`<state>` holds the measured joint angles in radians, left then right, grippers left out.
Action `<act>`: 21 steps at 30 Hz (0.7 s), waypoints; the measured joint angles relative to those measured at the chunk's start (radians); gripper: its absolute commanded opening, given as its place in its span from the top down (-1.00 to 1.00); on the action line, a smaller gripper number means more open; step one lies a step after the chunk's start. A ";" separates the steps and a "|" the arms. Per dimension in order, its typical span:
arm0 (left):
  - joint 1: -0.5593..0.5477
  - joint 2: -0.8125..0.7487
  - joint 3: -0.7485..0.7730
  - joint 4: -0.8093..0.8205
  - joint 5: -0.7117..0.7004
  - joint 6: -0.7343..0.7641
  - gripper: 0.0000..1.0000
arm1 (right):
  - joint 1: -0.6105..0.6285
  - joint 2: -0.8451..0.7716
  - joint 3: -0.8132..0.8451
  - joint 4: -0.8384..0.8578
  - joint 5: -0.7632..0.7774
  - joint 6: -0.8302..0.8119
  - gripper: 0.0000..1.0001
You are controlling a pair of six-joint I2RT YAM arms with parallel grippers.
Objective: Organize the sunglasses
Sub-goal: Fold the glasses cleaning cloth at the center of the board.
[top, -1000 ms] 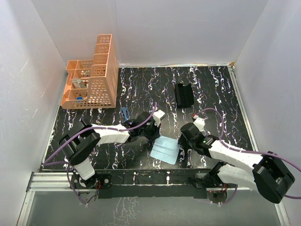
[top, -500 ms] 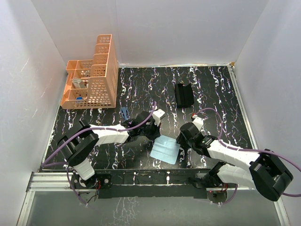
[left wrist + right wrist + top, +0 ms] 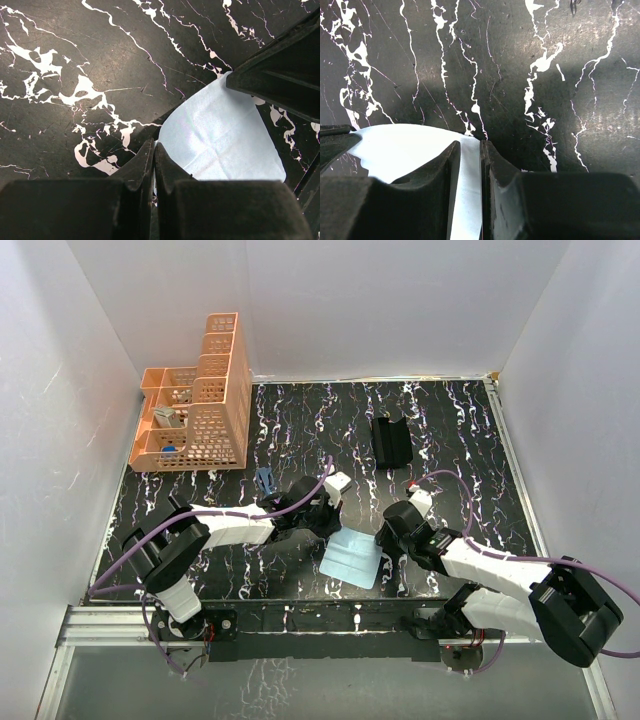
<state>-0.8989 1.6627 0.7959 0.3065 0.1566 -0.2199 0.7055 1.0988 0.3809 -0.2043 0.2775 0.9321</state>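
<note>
The sunglasses (image 3: 264, 480), small, folded and dark blue, lie on the marbled table left of centre, with no gripper touching them. The black case (image 3: 391, 440) stands open further back on the right. A light blue cloth (image 3: 351, 558) lies at the front between the arms. My left gripper (image 3: 327, 526) is shut on its far left corner (image 3: 161, 146). My right gripper (image 3: 383, 539) is at the cloth's right corner, jaws still slightly apart. A strip of cloth (image 3: 468, 165) shows between its fingers (image 3: 445, 165).
An orange mesh organizer (image 3: 195, 420) with several compartments stands at the back left. White walls close in the table on three sides. In the left wrist view the right gripper's dark finger (image 3: 280, 75) rests on the cloth's far corner.
The right gripper's jaws have narrowed around the cloth's right corner. The left gripper has stayed shut on the other corner, barely shifting. The sunglasses and case have not moved.
</note>
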 measured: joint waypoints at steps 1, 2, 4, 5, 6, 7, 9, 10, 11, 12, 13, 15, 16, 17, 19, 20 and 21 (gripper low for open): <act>0.000 0.000 0.000 0.000 0.001 0.000 1.00 | 0.000 0.000 0.000 0.000 0.000 0.000 0.60; 0.000 0.000 0.000 0.000 0.001 0.000 1.00 | 0.000 0.000 0.000 -0.001 0.000 0.000 0.62; 0.000 0.000 0.000 0.000 0.001 0.000 1.00 | 0.000 0.000 0.000 -0.001 0.001 -0.002 0.67; 0.000 0.000 0.000 0.000 0.001 0.000 1.00 | 0.000 0.001 0.000 -0.002 0.001 -0.003 0.69; 0.000 0.000 0.000 0.000 0.001 0.000 1.00 | 0.000 0.001 0.000 -0.002 0.002 -0.003 0.69; 0.000 0.000 0.000 0.000 0.001 0.000 1.00 | 0.000 0.001 0.000 -0.003 0.003 -0.003 0.69; 0.000 0.000 0.000 0.000 0.002 0.000 1.00 | 0.000 0.001 0.000 -0.004 0.004 -0.003 0.69; 0.000 0.000 0.000 0.000 0.002 0.000 1.00 | 0.000 0.001 0.000 -0.005 0.005 -0.003 0.71; 0.000 0.000 0.000 0.000 0.002 0.000 1.00 | 0.000 0.001 0.000 -0.005 0.005 -0.003 0.72; 0.000 0.000 0.000 0.000 0.002 0.000 1.00 | 0.000 0.001 0.000 -0.005 0.005 -0.004 0.75; 0.000 0.000 0.000 0.000 0.002 0.000 1.00 | 0.000 0.001 0.000 -0.005 0.005 -0.005 0.77; 0.000 0.000 0.000 0.000 0.003 0.000 1.00 | 0.000 0.003 0.000 -0.004 0.007 -0.007 0.80; 0.000 0.000 0.000 0.000 0.004 0.000 1.00 | 0.000 0.003 0.000 -0.004 0.008 -0.007 0.81; 0.000 0.000 0.000 0.000 0.004 0.000 1.00 | 0.000 0.004 0.000 -0.004 0.008 -0.008 0.82; 0.000 0.000 0.000 0.000 0.005 0.000 1.00 | 0.000 0.006 0.000 -0.003 0.008 -0.008 0.85; 0.000 0.000 0.000 0.000 0.005 0.000 1.00 | 0.000 0.007 0.000 -0.003 0.008 -0.008 0.87; 0.000 0.000 0.000 0.000 0.005 0.000 1.00 | 0.000 0.007 0.000 -0.001 0.008 -0.009 0.89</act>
<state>-0.8989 1.6627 0.7959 0.3065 0.1619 -0.2195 0.7055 1.1061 0.3809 -0.2054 0.2855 0.9234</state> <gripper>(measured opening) 0.008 0.082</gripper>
